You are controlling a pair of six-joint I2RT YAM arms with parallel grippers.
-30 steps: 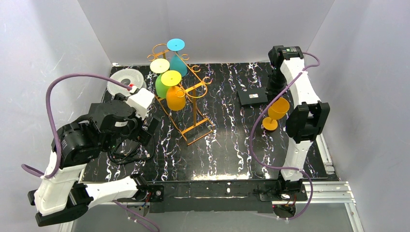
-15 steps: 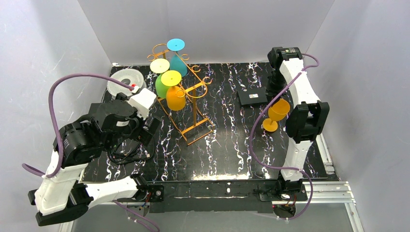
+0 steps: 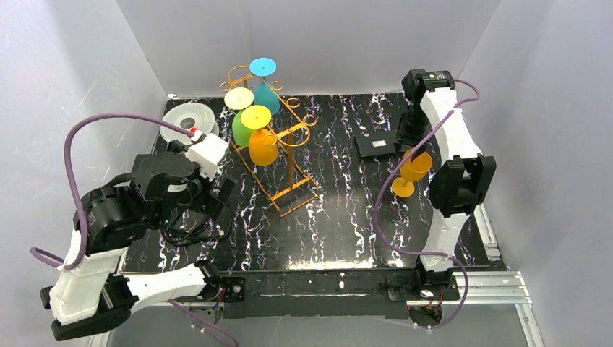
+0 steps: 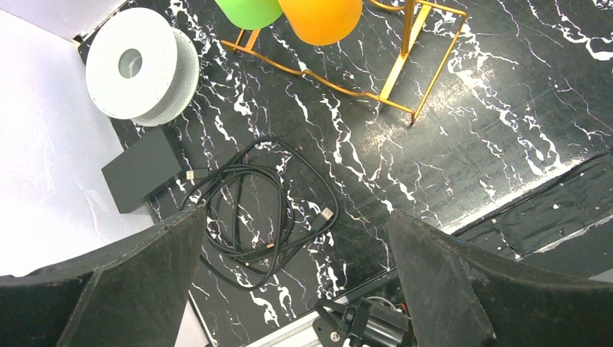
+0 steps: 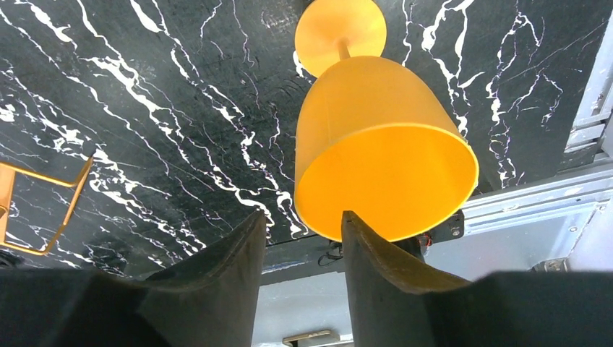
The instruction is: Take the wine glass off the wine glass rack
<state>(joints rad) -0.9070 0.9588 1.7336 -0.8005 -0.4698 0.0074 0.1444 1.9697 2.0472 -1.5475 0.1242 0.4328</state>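
Observation:
The orange-gold wire wine glass rack (image 3: 289, 173) stands at the back left of the table, with a teal glass (image 3: 264, 90), a green glass (image 3: 242, 126) and an orange glass (image 3: 262, 144) hanging upside down on it. An orange-yellow wine glass (image 3: 413, 170) stands upright on its foot at the right. My right gripper (image 3: 415, 150) hovers over its rim. In the right wrist view that gripper (image 5: 300, 217) is open, one finger outside the bowl (image 5: 376, 137) and one at its mouth. My left gripper (image 4: 295, 217) is open and holds nothing, in front of the rack (image 4: 405, 50).
A white spool (image 3: 186, 123) sits at the back left corner. One black box (image 3: 377, 144) lies behind the standing glass, another (image 4: 141, 170) near the spool. A coiled black cable (image 4: 253, 210) lies under my left gripper. The table's metal edge (image 5: 535, 195) runs close to the glass.
My right gripper's jaws have gone from shut on the orange-yellow glass's rim to apart. My left arm shifted slightly to the left.

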